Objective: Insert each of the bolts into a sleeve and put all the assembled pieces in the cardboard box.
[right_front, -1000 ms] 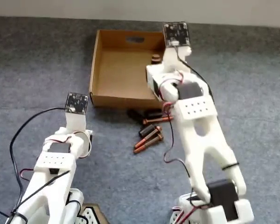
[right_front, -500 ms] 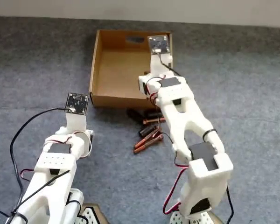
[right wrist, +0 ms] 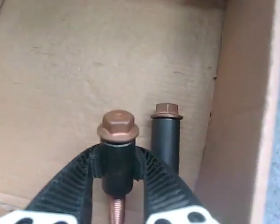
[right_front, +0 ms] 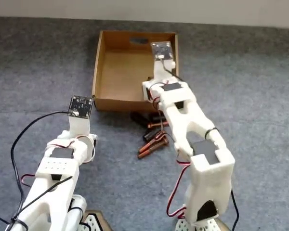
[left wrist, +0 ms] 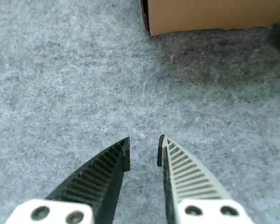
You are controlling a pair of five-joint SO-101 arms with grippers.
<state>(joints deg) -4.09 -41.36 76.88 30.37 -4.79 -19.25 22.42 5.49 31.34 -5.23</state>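
Note:
My right gripper [right wrist: 117,154] is shut on an assembled piece [right wrist: 118,125]: a copper bolt in a black sleeve, hex head pointing away from me. It hangs just over the floor of the cardboard box [right wrist: 84,56], near the box's right wall. A second assembled piece [right wrist: 166,135] lies in the box right beside it. In the high view the right arm [right_front: 176,103] stretches over the box's front wall [right_front: 120,103]. Loose copper bolts [right_front: 153,143] and black sleeves [right_front: 144,118] lie on the carpet in front of the box. My left gripper [left wrist: 143,149] hovers over bare carpet, slightly open and holding nothing.
Grey carpet covers the table. The box's front left corner [left wrist: 210,14] stands just beyond my left gripper. The left arm [right_front: 70,144] sits left of the bolt pile, with free carpet between them.
The right arm has swung left from the box's right wall and reached deeper into the box with the assembled piece. The left arm has not moved.

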